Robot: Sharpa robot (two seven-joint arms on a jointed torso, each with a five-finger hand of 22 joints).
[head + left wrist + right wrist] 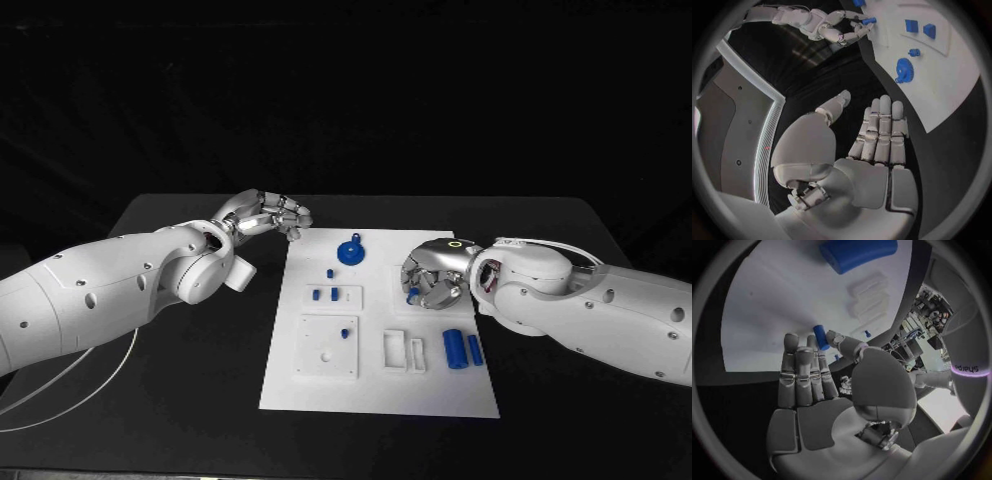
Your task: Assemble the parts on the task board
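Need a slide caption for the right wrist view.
Right robot hand pinches a small blue peg above the white task board.

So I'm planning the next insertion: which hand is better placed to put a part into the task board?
Right. The right hand already pinches a small blue peg above the task board. The left hand holds nothing and hovers beyond the board's edge, over the black table.

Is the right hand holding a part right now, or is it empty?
Holding. The right hand pinches a small blue peg between thumb and a fingertip, over the task board.
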